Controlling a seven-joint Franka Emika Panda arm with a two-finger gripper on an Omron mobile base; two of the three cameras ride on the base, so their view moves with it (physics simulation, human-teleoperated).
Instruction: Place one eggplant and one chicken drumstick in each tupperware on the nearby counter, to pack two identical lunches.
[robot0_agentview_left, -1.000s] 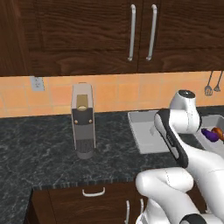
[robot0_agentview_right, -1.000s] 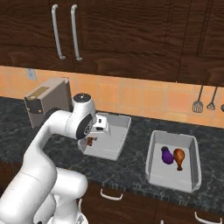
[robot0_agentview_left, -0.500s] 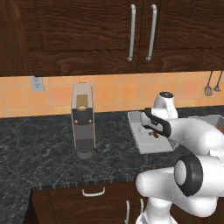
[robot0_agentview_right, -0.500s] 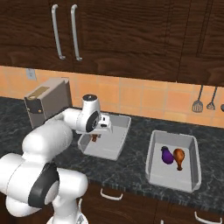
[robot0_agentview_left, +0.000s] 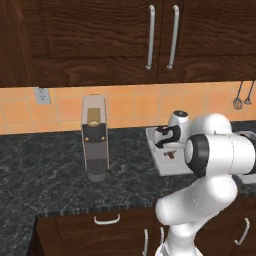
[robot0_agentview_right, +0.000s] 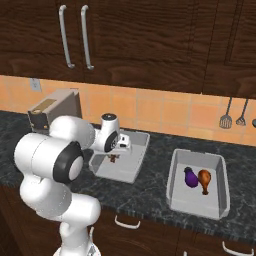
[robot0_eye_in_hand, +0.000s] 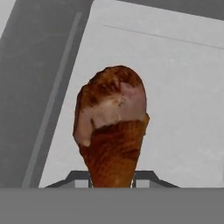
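Now end effector (robot0_agentview_right: 114, 158) clamped on drumstick (robot0_eye_in_hand: 111, 131), over empty tupperware (robot0_agentview_right: 131, 171) (filled tupperware (robot0_agentview_right: 220, 170) at 3 o'clock); early release risks bounce onto worktop (robot0_agentview_right: 150, 197).

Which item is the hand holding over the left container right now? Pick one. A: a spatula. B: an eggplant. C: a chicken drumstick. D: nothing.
C: the hand is shut on a brown chicken drumstick, which hangs over the pale floor of the left container; the other container already holds an eggplant and a drumstick.
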